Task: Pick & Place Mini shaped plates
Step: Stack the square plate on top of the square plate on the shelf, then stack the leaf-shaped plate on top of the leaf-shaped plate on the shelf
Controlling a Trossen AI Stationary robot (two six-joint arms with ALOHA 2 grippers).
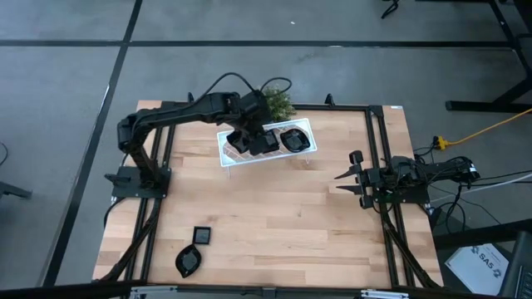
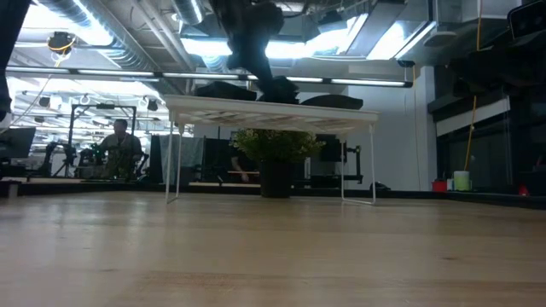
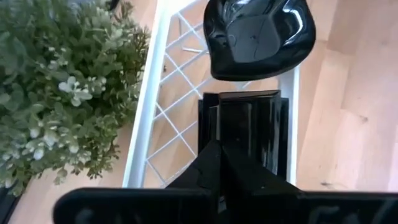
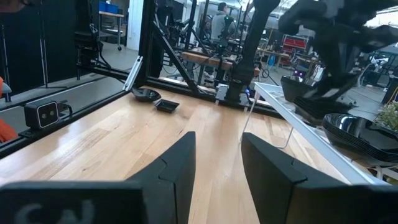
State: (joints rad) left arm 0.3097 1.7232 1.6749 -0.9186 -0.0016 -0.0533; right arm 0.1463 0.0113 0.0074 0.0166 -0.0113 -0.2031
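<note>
At 12 o'clock on counter (image 1: 274, 208): white rack (image 1: 229, 154); left fingers (image 1: 259, 141) clamped on square plate (image 3: 249, 124) over it. Judged step: placing; next, release. Right fingers (image 1: 349, 174) apart, idle, 3 o'clock. Two plates (image 1: 195, 249) at 7 o'clock.

Square plate (image 3: 249, 124) partly behind left gripper (image 3: 219, 163); contact perhaps hidden.

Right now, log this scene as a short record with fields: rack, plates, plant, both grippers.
rack: white lattice rack at the table's far side
plates on rack: two rounded plates, square plate
plates on table: two near the front-left corner
plant: green plant behind the rack
left gripper: shut on square plate, over the rack
right gripper: open, empty, at the table's right
</note>
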